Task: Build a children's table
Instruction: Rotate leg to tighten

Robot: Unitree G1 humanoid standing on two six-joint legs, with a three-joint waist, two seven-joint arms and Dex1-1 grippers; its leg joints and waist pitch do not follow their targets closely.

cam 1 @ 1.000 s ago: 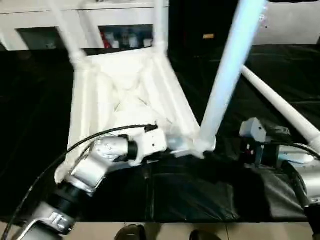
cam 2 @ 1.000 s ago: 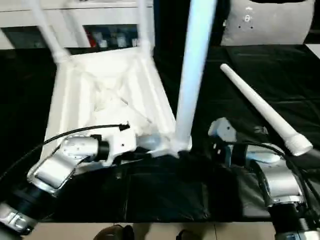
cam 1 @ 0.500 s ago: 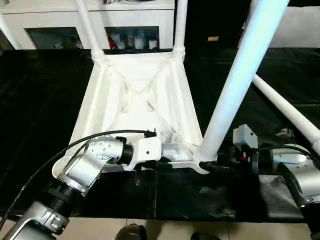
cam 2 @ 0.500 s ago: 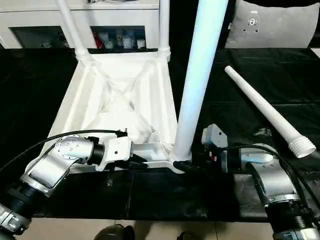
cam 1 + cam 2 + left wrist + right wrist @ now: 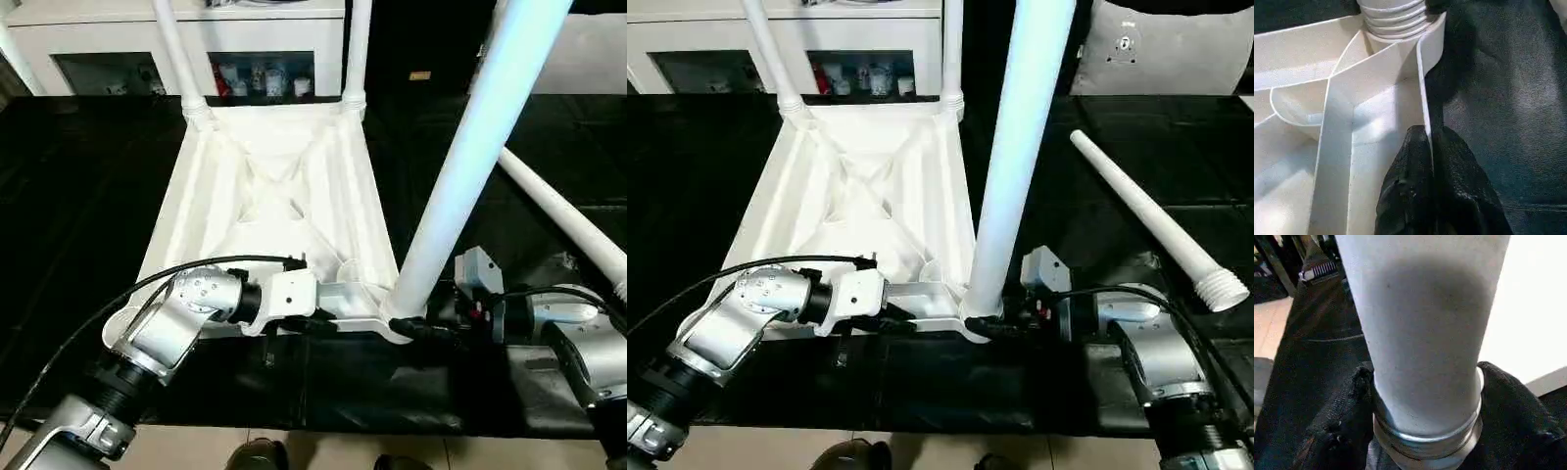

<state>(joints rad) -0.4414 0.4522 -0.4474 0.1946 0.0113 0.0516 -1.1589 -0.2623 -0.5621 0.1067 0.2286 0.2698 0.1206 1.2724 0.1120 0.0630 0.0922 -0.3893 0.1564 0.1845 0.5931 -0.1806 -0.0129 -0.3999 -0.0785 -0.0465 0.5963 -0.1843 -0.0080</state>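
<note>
The children's table top (image 5: 284,196) lies upside down on the black worktable (image 5: 78,196), ribs up. Two white legs (image 5: 176,49) (image 5: 358,49) stand in its far corner sockets. A third leg (image 5: 460,166) rises from the near right socket. My left gripper (image 5: 318,321) is shut on the top's near rim (image 5: 1422,88), one finger (image 5: 1405,186) on each side of the thin wall. My right gripper (image 5: 985,328) reaches in from the right. Its fingers (image 5: 1347,416) press on both sides of that third leg (image 5: 1425,333) just above its threaded collar. A fourth leg (image 5: 1146,220) lies loose on the right.
A white cabinet (image 5: 127,29) with small items on a shelf stands behind the worktable. A grey cushion (image 5: 1156,49) shows at the back right. Below the worktable's near edge, bare floor and dark shoes (image 5: 255,455) are visible. My left forearm (image 5: 167,333) covers the top's near left corner.
The camera has tilted and steadied. My right gripper has moved left to the near right leg's base and narrowed around it. The left gripper keeps its hold on the rim.
</note>
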